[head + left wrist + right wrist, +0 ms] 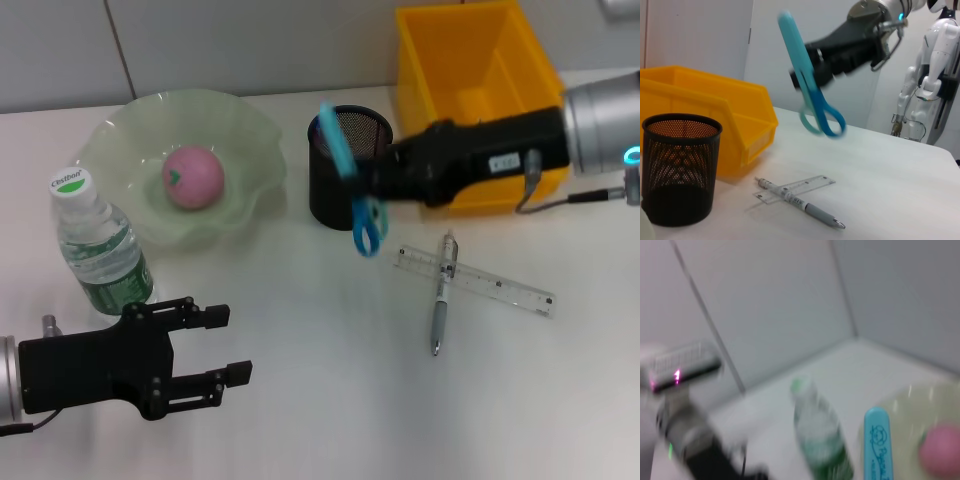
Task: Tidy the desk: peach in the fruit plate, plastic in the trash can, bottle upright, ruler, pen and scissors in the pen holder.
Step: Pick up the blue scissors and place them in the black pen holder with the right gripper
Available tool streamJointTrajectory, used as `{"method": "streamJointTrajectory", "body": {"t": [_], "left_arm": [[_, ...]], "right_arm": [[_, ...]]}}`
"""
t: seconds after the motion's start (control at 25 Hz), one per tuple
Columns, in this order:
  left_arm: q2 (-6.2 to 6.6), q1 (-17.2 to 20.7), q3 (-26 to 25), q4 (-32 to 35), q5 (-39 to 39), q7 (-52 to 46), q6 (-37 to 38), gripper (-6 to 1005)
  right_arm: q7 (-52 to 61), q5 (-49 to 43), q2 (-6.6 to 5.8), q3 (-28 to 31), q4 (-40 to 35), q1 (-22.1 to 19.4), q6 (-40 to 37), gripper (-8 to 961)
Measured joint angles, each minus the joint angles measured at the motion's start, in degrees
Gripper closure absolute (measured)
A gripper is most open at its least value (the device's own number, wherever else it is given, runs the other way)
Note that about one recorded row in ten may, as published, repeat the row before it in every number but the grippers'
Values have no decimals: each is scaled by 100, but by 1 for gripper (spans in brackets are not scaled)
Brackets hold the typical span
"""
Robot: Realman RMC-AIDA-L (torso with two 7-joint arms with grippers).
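My right gripper [362, 183] is shut on the blue scissors [368, 226] and holds them tilted in the air, tip up, just in front of the black mesh pen holder [326, 196]. In the left wrist view the scissors [822, 118] hang well above the table, to the side of the holder [680, 165]. The clear ruler [476, 281] lies flat with the grey pen [440, 298] across it. The pink peach [193, 177] sits in the green fruit plate [250, 150]. The water bottle [100, 246] stands upright. My left gripper [228, 345] is open and empty, low at the front left. Some plastic shows.
A yellow bin [480, 90] stands behind the right arm, right of the pen holder. A white robot [935, 75] stands beyond the table's far side in the left wrist view. The right wrist view shows the bottle [820, 435] and the left arm [690, 440].
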Motion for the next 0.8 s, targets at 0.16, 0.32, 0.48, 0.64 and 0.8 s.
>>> {"method": "streamJointTrajectory", "body": {"t": [0.16, 0.32, 0.48, 0.64, 0.8], "left_arm": [[-9, -4, -2, -1, -34, -19, 3, 287], [-9, 4, -5, -1, -68, -26, 9, 287], [-9, 15, -5, -2, -81, -29, 16, 287], [-13, 21, -5, -1, -91, -35, 19, 287], [-26, 13, -5, -43, -100, -41, 21, 287]], "right_arm": [[-472, 918, -23, 694, 712, -18, 100, 741], [-867, 1729, -138, 1109, 1446, -72, 191, 741], [-1272, 2127, -209, 1186, 1847, -68, 492, 741], [-1442, 2188, -180, 1179, 1857, -94, 735, 741], [-1478, 2098, -214, 1093, 1819, -63, 1199, 741]]}}
